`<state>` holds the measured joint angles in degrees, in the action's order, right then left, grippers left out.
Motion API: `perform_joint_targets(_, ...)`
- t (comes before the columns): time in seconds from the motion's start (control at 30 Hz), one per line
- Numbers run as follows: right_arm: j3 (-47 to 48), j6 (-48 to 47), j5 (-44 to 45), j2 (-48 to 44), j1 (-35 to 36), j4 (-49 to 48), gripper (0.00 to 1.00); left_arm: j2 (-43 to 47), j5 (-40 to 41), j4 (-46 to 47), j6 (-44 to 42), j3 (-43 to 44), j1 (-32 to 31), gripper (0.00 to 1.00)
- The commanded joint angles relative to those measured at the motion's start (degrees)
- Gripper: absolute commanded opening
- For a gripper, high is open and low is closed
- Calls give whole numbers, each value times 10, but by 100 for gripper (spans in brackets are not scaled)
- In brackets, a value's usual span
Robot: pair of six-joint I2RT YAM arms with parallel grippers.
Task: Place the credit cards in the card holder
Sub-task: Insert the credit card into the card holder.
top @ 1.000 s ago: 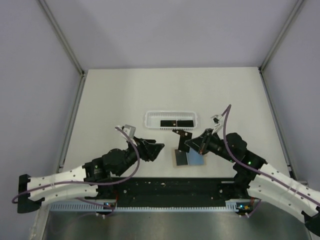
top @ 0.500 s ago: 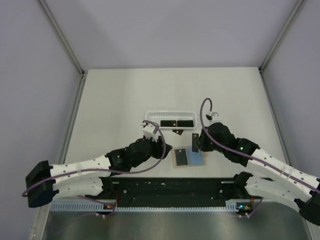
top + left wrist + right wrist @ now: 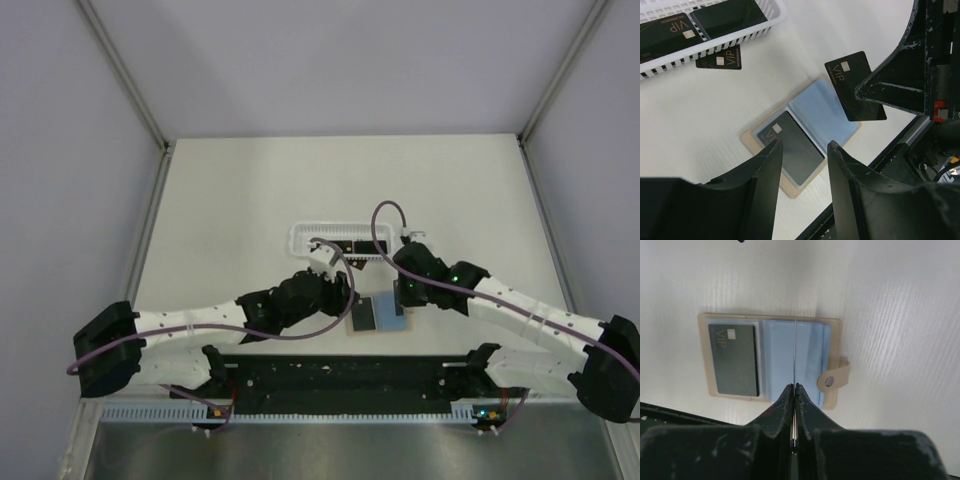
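The tan card holder [image 3: 378, 318] lies open on the table. One black credit card [image 3: 733, 359] sits in its left pocket. My right gripper [image 3: 794, 386] is shut on another black credit card [image 3: 855, 85], held upright and edge-on just above the blue right pocket [image 3: 810, 355]. Over the holder's left half hovers my left gripper [image 3: 805, 144], open, with nothing between its fingers. Two more black cards [image 3: 725, 17] lie in the white basket. Another card [image 3: 720, 59] lies flat on the table beside it.
The long white perforated basket [image 3: 300, 240] stands just behind the holder. The black base rail [image 3: 340, 375] runs along the near edge, close in front of the holder. The holder's snap tab [image 3: 832, 380] sticks out on its right side.
Both arms have moved inward to the holder. The right gripper brought its card from near the basket to above the right pocket. The left gripper's jaws have narrowed.
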<state>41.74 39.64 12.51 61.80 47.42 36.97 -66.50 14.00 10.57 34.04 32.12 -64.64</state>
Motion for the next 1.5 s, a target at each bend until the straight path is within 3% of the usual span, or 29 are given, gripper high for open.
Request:
perform_joint_targets(0.0, 20, 12, 28, 16, -13, 43, 0, -36, -27, 59, -20, 36, 1, 47)
perform_joint_targets(0.43, 2, 5, 14, 25, -25, 72, 0, -147, -89, 89, -40, 83, 1, 41)
perform_joint_targets(1.47, -53, -19, -21, 55, -37, -2, 0, -245, -136, 145, -42, 102, 0, 34)
